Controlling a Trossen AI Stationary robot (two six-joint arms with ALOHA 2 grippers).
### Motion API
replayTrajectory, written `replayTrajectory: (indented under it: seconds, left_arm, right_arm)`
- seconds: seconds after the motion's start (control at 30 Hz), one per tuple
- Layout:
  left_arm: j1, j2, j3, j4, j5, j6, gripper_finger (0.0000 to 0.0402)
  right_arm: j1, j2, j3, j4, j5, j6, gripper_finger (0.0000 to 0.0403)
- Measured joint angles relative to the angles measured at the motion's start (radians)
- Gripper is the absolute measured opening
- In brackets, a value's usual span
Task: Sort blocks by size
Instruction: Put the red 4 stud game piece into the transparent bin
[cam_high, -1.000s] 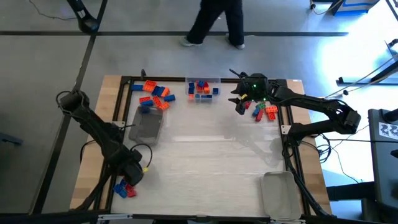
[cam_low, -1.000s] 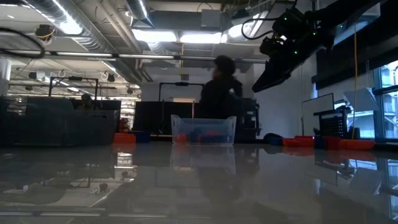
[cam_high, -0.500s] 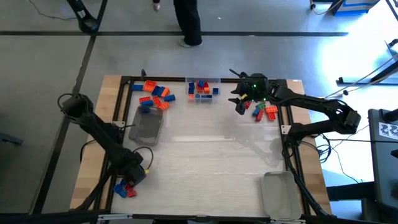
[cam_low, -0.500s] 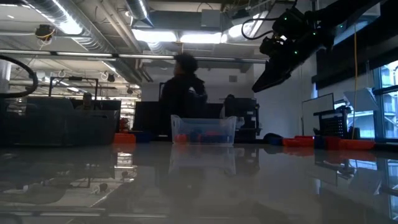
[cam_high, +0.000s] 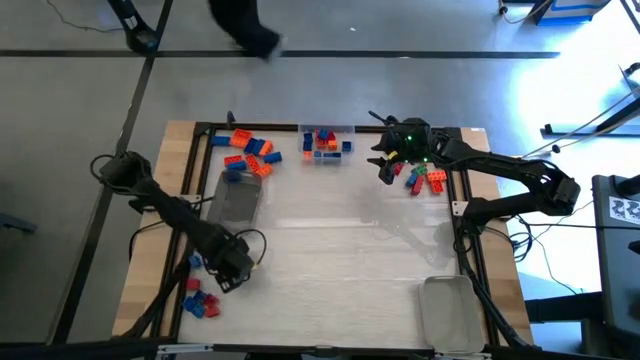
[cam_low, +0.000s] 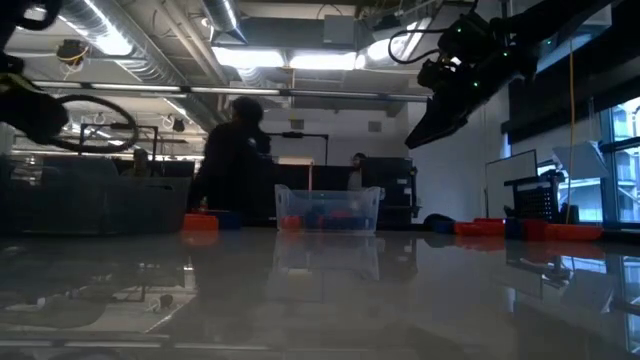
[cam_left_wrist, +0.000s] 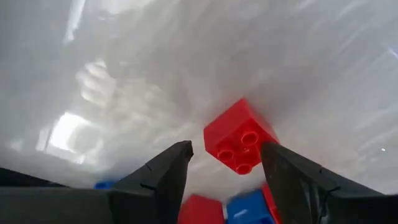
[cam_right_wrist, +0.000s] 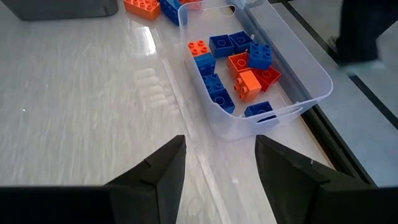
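Observation:
Blocks lie in groups: a far-left pile (cam_high: 250, 155), some beside my right arm (cam_high: 426, 180), some in a clear tray (cam_high: 325, 143) at the far middle, and a few at the near-left corner (cam_high: 200, 300). My left gripper (cam_high: 232, 270) is open just right of that near-left group. In the left wrist view a red four-stud block (cam_left_wrist: 239, 137) shows between its fingertips (cam_left_wrist: 227, 152), with red and blue blocks behind it. My right gripper (cam_high: 385, 170) hangs open and empty above the far right, facing the tray (cam_right_wrist: 292, 81). My left gripper stands with one finger on either side of the red block (cam_left_wrist: 239, 137). A strip of table shows between the block and one finger (cam_left_wrist: 177, 162). Whether the other finger (cam_left_wrist: 277, 162) touches the block's corner I cannot tell.
An upright grey see-through tray (cam_high: 238, 200) lies at the left, and another tray (cam_high: 445, 310) at the near right. A dark frame (cam_high: 460, 200) edges the table. The middle of the tabletop (cam_high: 340, 250) is bare. A person (cam_low: 232, 160) walks behind the far edge.
My left gripper has gone toward the table's right and far edges, away from the near-left blocks, which now show uncovered. The person behind the table has walked leftward.

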Motion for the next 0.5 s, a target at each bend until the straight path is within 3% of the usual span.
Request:
replayTrajectory:
  seconds: [0.2,0.37,0.5]
  left_arm:
    - [-0.021,0.004,0.072,0.000,-0.044,0.076,0.0193]
    - [-0.070,0.004,0.070,-0.009,-0.041,0.088,0.0193]
    - [-0.100,0.004,0.068,-0.006,-0.100,0.176,0.0193]
  right_arm:
    - [0.000,0.000,0.000,0.000,0.000,0.000,0.0193]
    - [0.000,0.000,0.000,0.000,0.000,0.000,0.0193]
    - [0.000,0.000,0.000,-0.001,0.000,0.000,0.0193]
